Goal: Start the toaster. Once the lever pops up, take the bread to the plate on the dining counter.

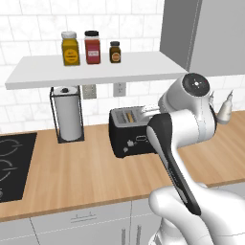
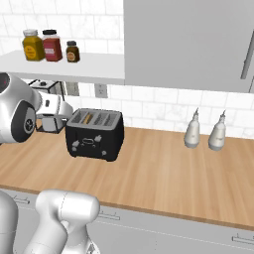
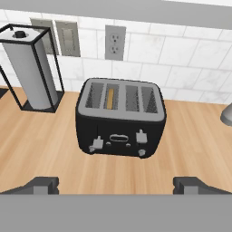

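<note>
Golden, thin and probably brittle, the bread (image 3: pixel 110 98) sits mid-frame in the toaster (image 3: pixel 120 118), so my spread claw (image 3: pixel 116 186) should pinch its top edge lightly.

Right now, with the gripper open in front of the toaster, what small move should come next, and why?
Probably hold the gripper still and wait for the left lever on the toaster to pop up. The bread sits in a slot on that side, and the left lever looks down, so toasting seems to have started.
</note>
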You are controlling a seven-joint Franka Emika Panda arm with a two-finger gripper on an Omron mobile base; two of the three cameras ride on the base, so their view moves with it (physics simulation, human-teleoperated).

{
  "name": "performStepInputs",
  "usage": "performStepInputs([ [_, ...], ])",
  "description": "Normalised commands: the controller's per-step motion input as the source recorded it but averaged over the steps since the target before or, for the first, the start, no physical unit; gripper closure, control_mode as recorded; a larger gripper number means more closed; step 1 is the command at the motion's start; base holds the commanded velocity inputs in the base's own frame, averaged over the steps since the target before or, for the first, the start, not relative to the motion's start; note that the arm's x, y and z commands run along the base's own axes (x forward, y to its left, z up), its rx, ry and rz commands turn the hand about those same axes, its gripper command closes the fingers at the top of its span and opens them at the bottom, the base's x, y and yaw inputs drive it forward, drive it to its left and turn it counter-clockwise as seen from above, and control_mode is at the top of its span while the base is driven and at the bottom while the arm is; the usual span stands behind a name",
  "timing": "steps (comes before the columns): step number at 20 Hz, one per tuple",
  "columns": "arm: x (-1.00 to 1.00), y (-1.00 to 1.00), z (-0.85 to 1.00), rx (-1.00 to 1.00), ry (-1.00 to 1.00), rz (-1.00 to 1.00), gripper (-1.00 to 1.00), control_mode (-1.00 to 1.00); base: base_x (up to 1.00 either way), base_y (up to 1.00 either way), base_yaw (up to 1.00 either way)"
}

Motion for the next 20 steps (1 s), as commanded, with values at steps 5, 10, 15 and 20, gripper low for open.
performStepInputs([
  [5,0.0,0.0,0.0,0.0,0.0,0.0,-1.0,-1.0,0.0,0.0,0.0],
  [10,0.0,0.0,0.0,0.0,0.0,0.0,-1.0,-1.0,0.0,0.0,0.0],
  [15,0.0,0.0,0.0,0.0,0.0,0.0,-1.0,-1.0,0.0,0.0,0.0],
  [20,0.0,0.0,0.0,0.0,0.0,0.0,-1.0,-1.0,0.0,0.0,0.0],
])
